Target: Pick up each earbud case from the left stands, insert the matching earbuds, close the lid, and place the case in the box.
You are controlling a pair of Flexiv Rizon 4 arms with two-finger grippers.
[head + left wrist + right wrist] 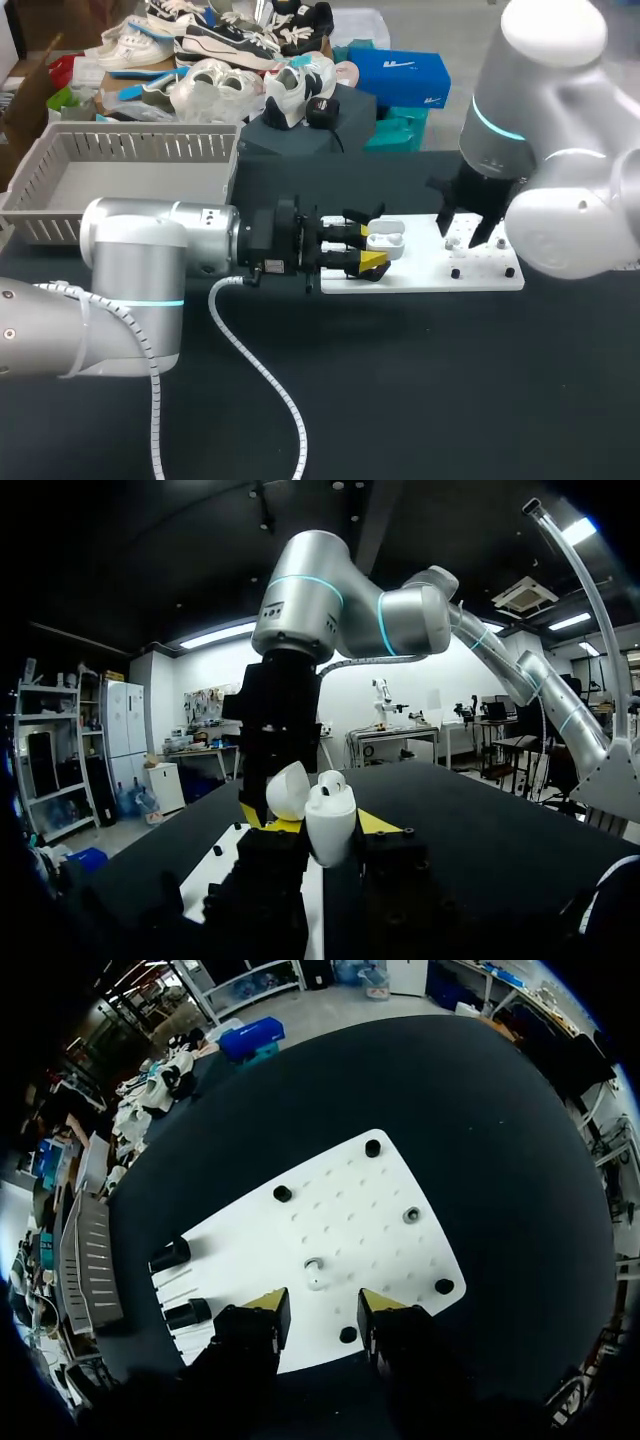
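Note:
My left gripper [368, 248] is shut on a white earbud case [385, 240] and holds it just above the left end of the white pegboard [430, 275]. In the left wrist view the case [330, 825] stands between the yellow tips with its lid [288, 790] swung open. My right gripper [465, 232] hangs over the board's right part. Seen from the right wrist, that gripper [320, 1305] is open, and a small white earbud [315, 1272] lies on the board [350, 1200] just ahead of its fingers. A second small round piece [411, 1215] lies farther out on the board.
A grey slatted basket [60, 190] stands at the table's back left. Two black stands [170, 1253] sit at the board's left end, and black pegs [282, 1193] dot the board. A white coiled cable [260, 360] trails across the dark table in front of my left arm.

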